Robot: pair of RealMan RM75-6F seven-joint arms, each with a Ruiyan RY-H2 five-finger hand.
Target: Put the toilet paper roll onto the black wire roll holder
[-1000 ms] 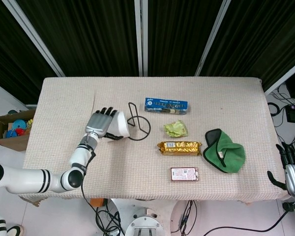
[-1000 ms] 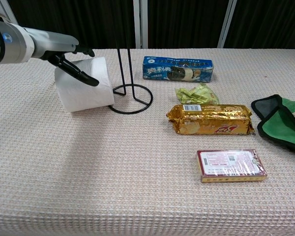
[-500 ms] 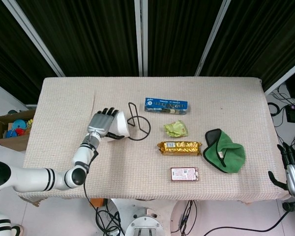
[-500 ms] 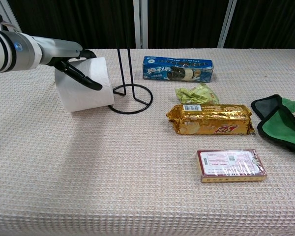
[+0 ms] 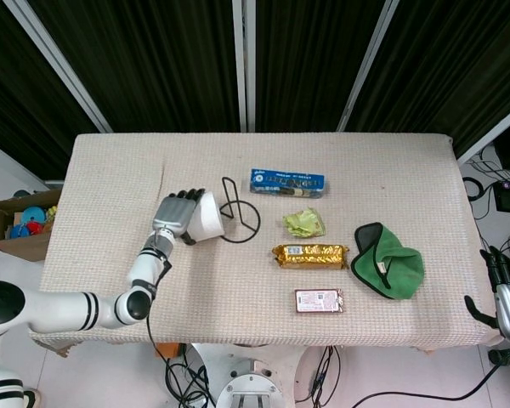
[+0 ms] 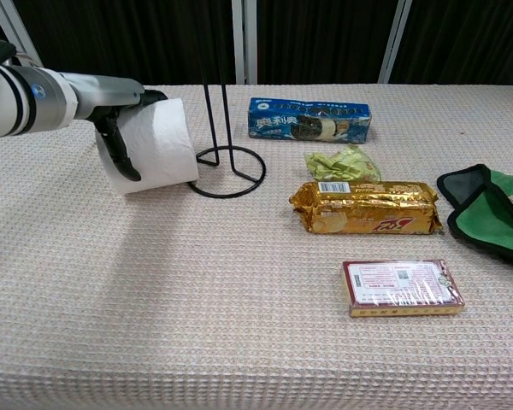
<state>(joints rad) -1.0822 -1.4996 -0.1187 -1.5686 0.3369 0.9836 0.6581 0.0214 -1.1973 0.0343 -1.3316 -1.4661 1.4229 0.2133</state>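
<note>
White tissue fills my left hand point(image 5: 175, 215): I hold the white toilet paper roll point(image 6: 150, 143) with my dark fingers point(image 6: 114, 147) wrapped around its left end, one finger running down the front of the paper. The roll lies on its side on the beige woven tablecloth point(image 6: 197, 299), tilted slightly, its lower edge on the cloth. Its right end sits just beside the round base of the black wire roll holder point(image 6: 227, 162), which stands upright with its thin double post rising out of the chest view. The roll is not on the post. From the head view my white left forearm runs from the near left corner of the table up to the roll.

Right of the holder, towards the far side, lies a blue rectangular packet of sandwich biscuits point(image 6: 308, 120). In front of that sits a small crumpled pale green wrapper point(image 6: 342, 162), and nearer again a long gold foil snack packet point(image 6: 366, 207). Closest to the near edge is a flat red and white wrapped box point(image 6: 402, 286). A green cloth with a black border point(image 5: 388, 260) lies bunched just right of the gold packet.

My right hand point(image 5: 506, 293) hangs well apart from all this, off the right edge of the table; it holds nothing, its fingers apart and pointing up.
</note>
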